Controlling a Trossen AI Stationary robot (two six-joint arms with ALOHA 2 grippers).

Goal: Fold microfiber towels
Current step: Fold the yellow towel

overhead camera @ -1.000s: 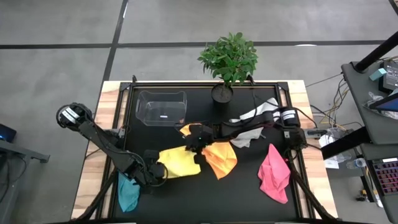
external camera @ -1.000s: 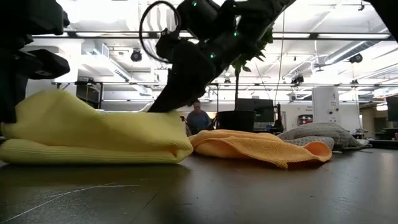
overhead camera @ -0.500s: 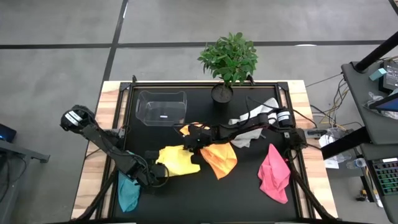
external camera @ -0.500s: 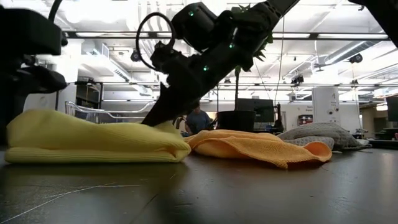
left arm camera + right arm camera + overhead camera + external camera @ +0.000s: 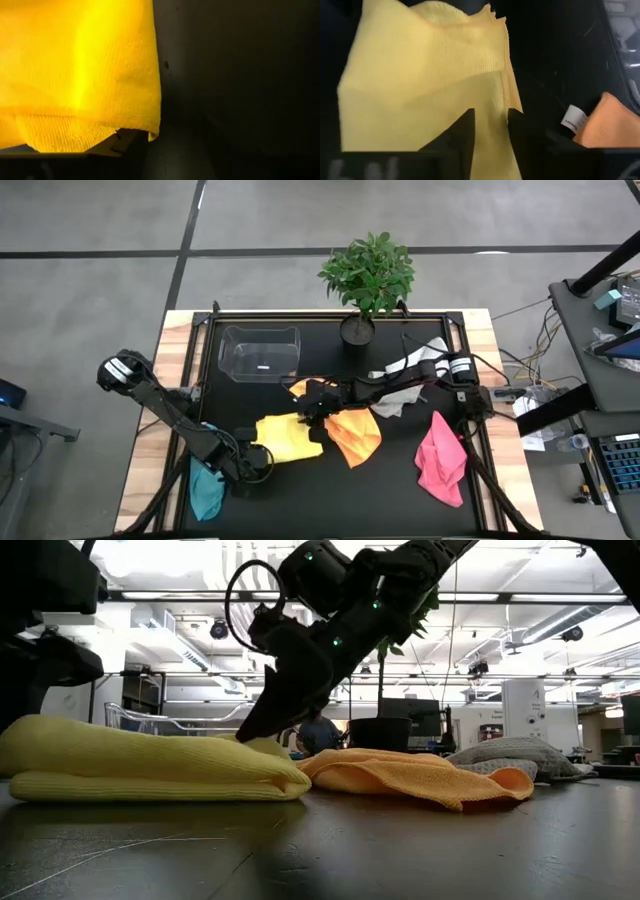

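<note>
A yellow towel point(image 5: 288, 438) lies folded over on the black mat point(image 5: 300, 500), two layers showing at its near edge point(image 5: 150, 785). My left gripper point(image 5: 255, 462) stands open at the towel's left end. My right gripper point(image 5: 491, 130) reaches in from the right, slanting down over the towel's far right part, with its fingers apart. Orange point(image 5: 355, 435), pink point(image 5: 440, 460), teal point(image 5: 205, 488) and white-grey point(image 5: 405, 385) towels lie crumpled on the mat, untouched. My left gripper has the yellow towel's edge point(image 5: 125, 131) lying over one finger point(image 5: 117, 148); no pinch shows, and the towel rests flat on the mat. My right gripper's fingers point(image 5: 465, 132) stand apart over the towel near its far right corner point(image 5: 502, 80). In the low view a fingertip point(image 5: 255, 730) meets the towel's top. Whether it presses, I cannot tell.
A clear plastic box point(image 5: 262, 353) stands at the far left and a potted plant point(image 5: 368, 280) at the far middle. The orange towel lies right beside the yellow one. A person shows in the room beyond the table point(image 5: 318, 730).
The yellow towel's left end, raised in a hump under my left gripper a second ago, has sunk. The towel now lies low and flat as a folded stack. Its right end under my right gripper has stayed where it was.
</note>
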